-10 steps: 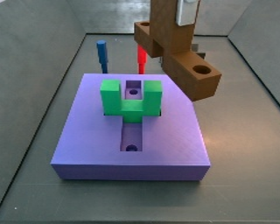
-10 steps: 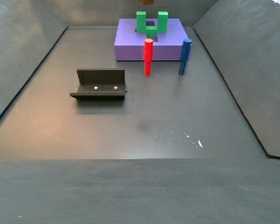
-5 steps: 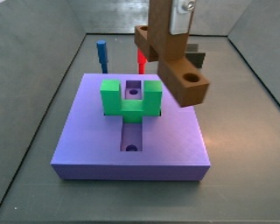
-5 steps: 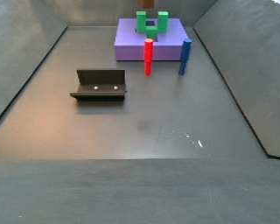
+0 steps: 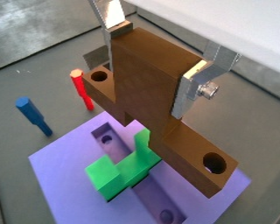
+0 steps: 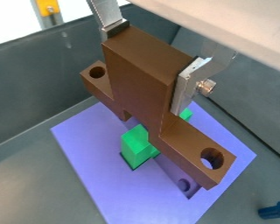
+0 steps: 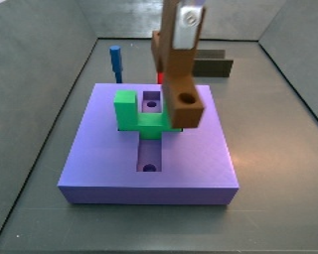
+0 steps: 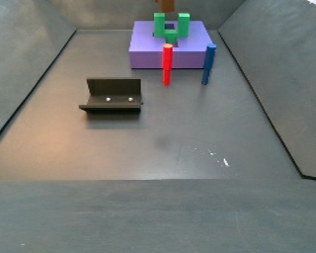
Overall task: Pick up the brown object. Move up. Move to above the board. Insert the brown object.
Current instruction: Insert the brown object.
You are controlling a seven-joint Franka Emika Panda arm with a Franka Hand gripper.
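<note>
The brown object (image 7: 181,87) hangs over the board (image 7: 148,159), right beside the green U-shaped block (image 7: 144,113). My gripper (image 7: 183,28) is shut on its upright part. In both wrist views the silver fingers (image 5: 194,86) (image 6: 191,85) press on either side of the brown object (image 5: 152,98) (image 6: 147,94), whose long bar with a round hole reaches across above the green block (image 5: 122,168) (image 6: 136,146) and the purple board (image 5: 70,166) (image 6: 95,159). In a side view only the brown object's tip (image 8: 165,7) shows above the distant board (image 8: 150,44).
A red peg (image 8: 168,63) and a blue peg (image 8: 209,61) stand on the floor beside the board. The dark fixture (image 8: 112,95) stands mid-floor, away from the board. Grey walls enclose the floor on all sides.
The gripper has turned the brown object a little, and the bar is now closer to lining up with the groove.
</note>
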